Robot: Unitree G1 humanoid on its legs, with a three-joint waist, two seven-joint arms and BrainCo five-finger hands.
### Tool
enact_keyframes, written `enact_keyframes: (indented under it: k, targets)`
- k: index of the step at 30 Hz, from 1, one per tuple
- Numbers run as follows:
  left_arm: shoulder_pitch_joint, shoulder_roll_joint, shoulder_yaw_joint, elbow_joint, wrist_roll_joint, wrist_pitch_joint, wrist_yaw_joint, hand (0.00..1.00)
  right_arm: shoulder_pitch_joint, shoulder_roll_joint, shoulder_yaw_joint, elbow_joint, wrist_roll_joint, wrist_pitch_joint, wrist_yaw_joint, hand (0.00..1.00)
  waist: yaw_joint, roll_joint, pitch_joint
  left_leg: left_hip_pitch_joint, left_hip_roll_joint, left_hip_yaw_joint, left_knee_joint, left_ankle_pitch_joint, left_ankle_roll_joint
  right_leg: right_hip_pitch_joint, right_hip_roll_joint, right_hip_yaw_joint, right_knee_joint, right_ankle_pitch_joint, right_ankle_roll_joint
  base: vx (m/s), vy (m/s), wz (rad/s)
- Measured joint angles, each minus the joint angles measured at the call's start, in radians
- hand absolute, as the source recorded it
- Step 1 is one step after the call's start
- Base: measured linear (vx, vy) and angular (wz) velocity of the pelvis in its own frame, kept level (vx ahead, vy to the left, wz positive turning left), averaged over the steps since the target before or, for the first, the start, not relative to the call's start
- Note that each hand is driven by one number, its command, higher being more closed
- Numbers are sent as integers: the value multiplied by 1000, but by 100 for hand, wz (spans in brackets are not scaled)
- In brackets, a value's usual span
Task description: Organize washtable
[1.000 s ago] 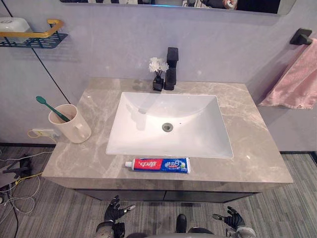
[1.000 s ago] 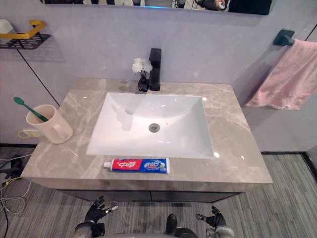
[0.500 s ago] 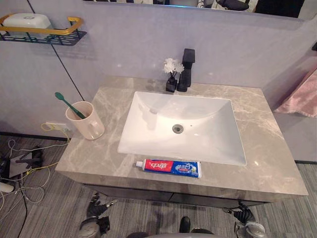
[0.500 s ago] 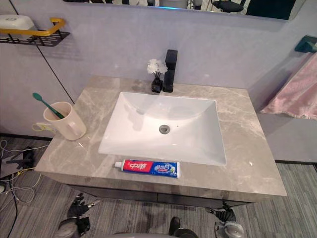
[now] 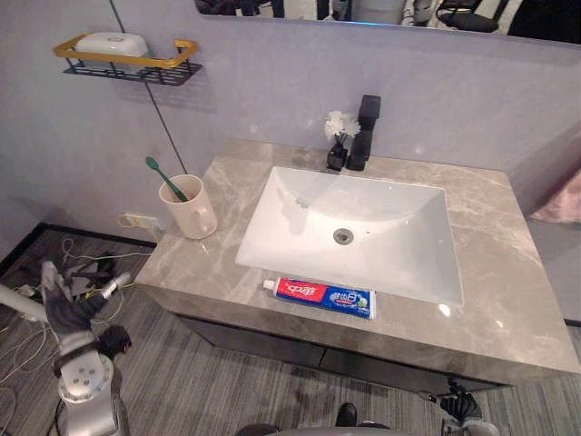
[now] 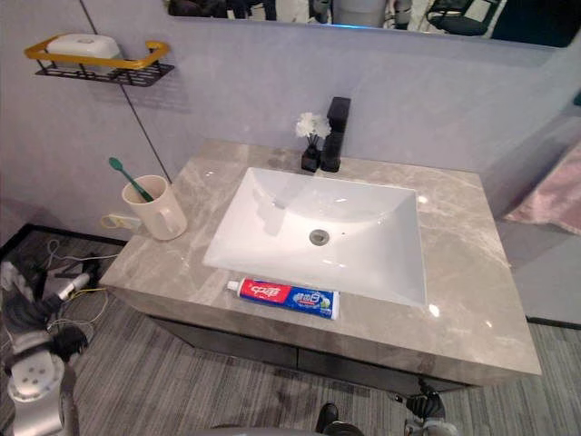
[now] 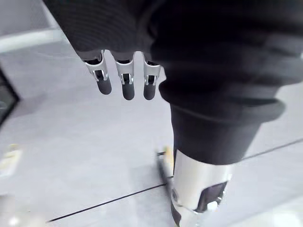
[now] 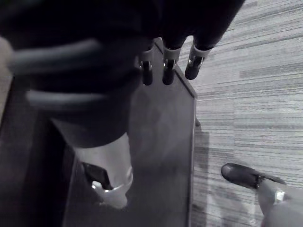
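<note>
— So, where is the toothpaste [image 5: 322,297] seen?
— Laid on the table [image 5: 508,309], just before the sink [image 5: 399,245].
— And the fingers [image 7: 123,87]?
— Left hand [image 5: 73,313] is raised and right hand [image 5: 461,407] held low, both off the table, fingers loosely straight, nothing gripped.

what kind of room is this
Most likely a bathroom: a white sink set in a marble counter with a black tap, a cup holding a toothbrush, and toothpaste by the front edge.
</note>
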Motion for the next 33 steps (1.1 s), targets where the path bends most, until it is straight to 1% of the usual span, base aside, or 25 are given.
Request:
enact_keyframes:
  k: [2, 3, 4, 5, 6, 8, 9, 11, 12, 15, 17, 22, 25, 28, 33]
  targets:
    - [-20, 8, -102, -152, 59, -26, -2, 0, -1, 0, 1, 5, 3, 0, 9, 0, -1, 2, -3, -1, -3, -3, 7, 0, 0, 4, -2, -2, 0, 0, 0, 2, 37, 3]
    - [-29, 15, -133, -177, 70, -35, -3, 0, -1, 0, 1, 5, 6, 0, 13, 0, -3, 4, -5, -1, -4, -3, 8, 0, 0, 4, -4, -3, 0, 0, 0, -20, 41, 4]
    - [-54, 35, -197, -218, 89, -46, -7, 0, -2, 0, 3, 5, 10, -1, 18, 0, -6, 7, -9, -1, -9, -4, 11, 1, 2, 6, -7, -3, 0, 0, 0, -23, 39, 2]
    - [-69, 48, -226, -233, 100, -52, -9, 0, -3, 0, 7, 5, 10, -1, 18, 0, -9, 8, -9, -1, -12, -4, 12, 2, 2, 7, -8, -3, 0, 1, 0, -40, 49, 2]
    - [-100, 71, -276, -252, 117, -65, -13, 0, -5, -1, 23, 5, 11, -4, 19, 0, -23, 9, -11, -4, -12, -4, 15, 2, 3, 6, -11, -2, 0, 2, 2, -59, 40, 2]
    - [-158, 104, -363, -252, 153, -75, -29, 0, -8, 0, 58, 5, 12, -10, 29, 0, -28, 9, -13, -6, -13, 1, 15, 2, 3, 5, -12, 2, -4, 4, 3, -76, 36, -4]
    - [-199, 127, -442, -245, 169, -79, -45, 0, -8, 0, 83, 5, 12, -11, 40, 0, -28, 7, -14, -6, -12, 5, 17, 1, 3, 4, -11, 5, -4, 7, 2, -65, 29, -9]
    - [-250, 150, -544, -223, 193, -82, -76, 0, -17, 0, 105, 4, 12, -11, 40, 0, -32, 5, -15, -6, -11, 12, 17, 1, 3, 1, -10, 12, -4, 11, 0, -56, 26, -16]
    - [-282, 164, -614, -195, 203, -82, -101, 0, -31, -1, 109, 1, 12, -11, 40, 0, -32, 5, -17, -8, -8, 28, 16, 1, 3, -9, -8, 29, -4, 17, -3, -53, 28, -30]
    - [-323, 173, -694, -117, 223, -81, -147, 0, -49, -3, 110, -5, 12, -13, 40, 0, -33, 4, -22, -16, -5, 57, 16, 2, 3, -30, -3, 54, -4, 28, -9, -48, 29, -32]
    - [-344, 185, -757, -25, 240, -77, -196, 0, -59, -9, 119, -6, 12, -18, 39, 0, -57, 2, -24, -16, -2, 64, 16, 2, 3, -33, 0, 62, -5, 30, -11, -26, 17, -14]
    - [-345, 200, -824, 84, 281, -74, -252, 0, -59, -14, 133, -8, 11, -18, 38, 0, -83, -7, -29, -23, 4, 93, 14, 2, 3, -55, 8, 89, -5, 36, -16, -7, 23, -18]
    - [-346, 203, -835, 125, 317, -74, -271, 0, -56, -14, 133, -9, 11, -18, 38, 0, -82, -7, -29, -22, 3, 98, 13, 1, 3, -56, 7, 93, -5, 38, -15, 7, 41, -5]
    - [-343, 229, -842, 160, 352, -73, -286, 0, -56, -14, 137, -26, 10, -18, 38, 0, -82, -7, -29, -4, 3, 99, -8, 3, 1, -53, 7, 93, -5, 38, -14, 17, 37, -6]
    - [-333, 243, -854, 216, 390, -72, -290, 0, -61, -14, 139, -45, 9, -21, 38, 0, -84, -6, -29, 2, 3, 95, -17, 3, 1, -49, 6, 88, -5, 33, -8, 29, 42, 2]
